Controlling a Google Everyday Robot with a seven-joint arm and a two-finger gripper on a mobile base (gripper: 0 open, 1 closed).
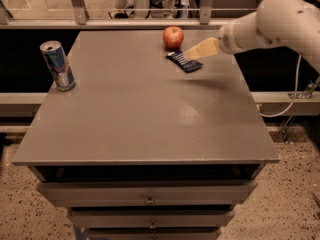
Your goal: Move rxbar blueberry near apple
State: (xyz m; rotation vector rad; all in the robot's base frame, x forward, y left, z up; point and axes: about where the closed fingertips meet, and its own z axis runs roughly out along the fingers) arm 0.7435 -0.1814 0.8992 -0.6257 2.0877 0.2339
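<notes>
The rxbar blueberry [184, 61], a flat dark navy wrapper with white text, lies on the grey table [150, 119] at the back right. It sits just right of and in front of the red apple [173, 37], a small gap apart. My gripper [192, 55], with tan fingers [205, 48], hovers just above and to the right of the bar. It is open and holds nothing. The white arm [270, 24] comes in from the right.
A blue-silver drink can [58, 65] stands upright near the table's left edge. A metal rail [125, 10] runs behind the table's back edge. Drawers [150, 199] sit under the tabletop. A cable [295, 94] hangs at the right.
</notes>
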